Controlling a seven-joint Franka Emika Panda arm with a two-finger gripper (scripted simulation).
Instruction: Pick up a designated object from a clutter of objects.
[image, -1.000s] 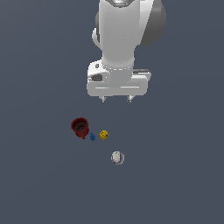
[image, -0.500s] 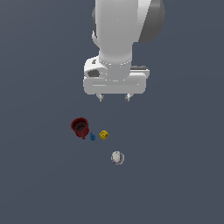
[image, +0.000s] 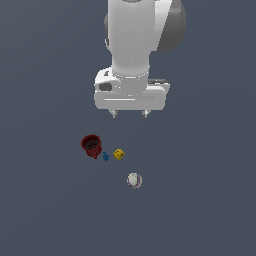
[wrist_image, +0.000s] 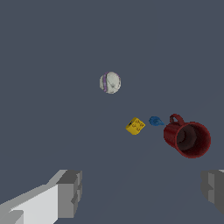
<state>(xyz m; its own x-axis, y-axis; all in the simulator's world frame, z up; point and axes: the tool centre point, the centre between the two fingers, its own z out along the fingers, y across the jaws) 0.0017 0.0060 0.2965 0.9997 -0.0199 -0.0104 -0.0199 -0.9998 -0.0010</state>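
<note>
Hovering end effector (image: 130, 114) above the clutter, fingers spread wide, nothing held. Yellow die (image: 118, 154) on worktop (image: 45, 215) just beside blue bit (image: 106, 157). Next: line up, drop down.

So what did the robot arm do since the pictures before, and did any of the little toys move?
The gripper drifted a little toward the exterior view's left and slightly down the picture, jaws open, holding nothing. The yellow cube, red cup, blue piece and white ball stayed put.
</note>
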